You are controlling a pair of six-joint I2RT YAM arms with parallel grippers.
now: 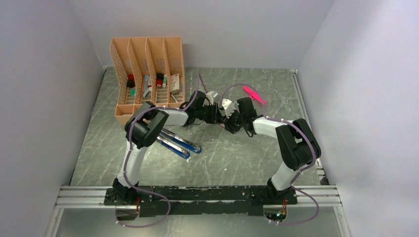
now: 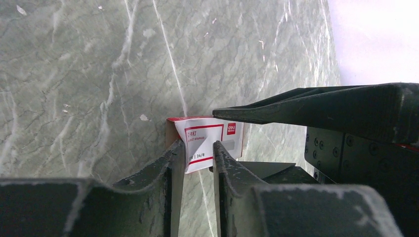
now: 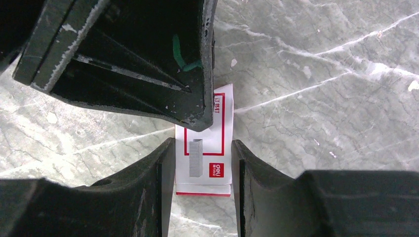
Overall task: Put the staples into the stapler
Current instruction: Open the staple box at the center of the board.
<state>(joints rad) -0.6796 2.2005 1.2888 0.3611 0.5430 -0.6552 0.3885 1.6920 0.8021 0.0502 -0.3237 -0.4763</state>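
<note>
White walls box in a grey-green marble table. At its centre the left gripper and right gripper, both narrowed, are at opposite ends of the staple box, the right pinching it, the left still closing. No staples show loose; presumably they are inside, so loading looks not yet begun. The stapler lies apart at the box's 8 o'clock, seemingly hinged open. At 11 o'clock an orange organiser holds small bottles and oddments. A pink stick lies at 2 o'clock.
</note>
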